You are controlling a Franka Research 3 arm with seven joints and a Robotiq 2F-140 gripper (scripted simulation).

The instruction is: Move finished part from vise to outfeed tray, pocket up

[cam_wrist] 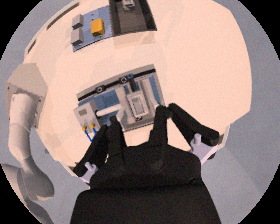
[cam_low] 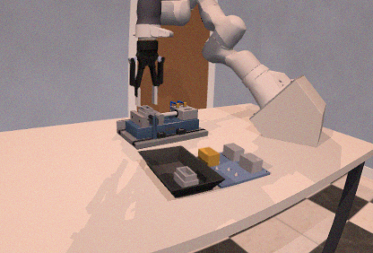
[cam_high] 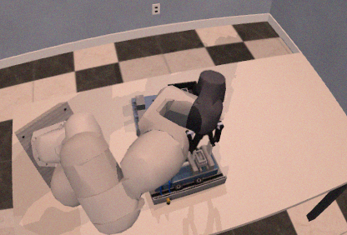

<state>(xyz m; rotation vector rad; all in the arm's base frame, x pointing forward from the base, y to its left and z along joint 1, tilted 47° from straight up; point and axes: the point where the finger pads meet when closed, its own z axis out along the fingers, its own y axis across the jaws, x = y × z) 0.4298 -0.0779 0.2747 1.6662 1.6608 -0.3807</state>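
Observation:
The blue vise (cam_low: 162,126) stands on its base plate on the table. A grey finished part (cam_low: 148,113) sits clamped between its jaws; it also shows in the top view (cam_high: 201,158) and in the wrist view (cam_wrist: 135,104). My gripper (cam_low: 145,96) hangs pointing straight down above the part, close to it, partly open and empty. It also shows in the top view (cam_high: 204,143) and in the wrist view (cam_wrist: 147,159). The black outfeed tray lies in front of the vise and holds a grey pocketed block (cam_low: 186,176).
A blue fixture plate (cam_low: 238,166) beside the tray carries a yellow block (cam_low: 209,156) and two grey blocks. The arm's grey base (cam_low: 291,112) stands at the right of the table. In the top view the arm hides most of the tray.

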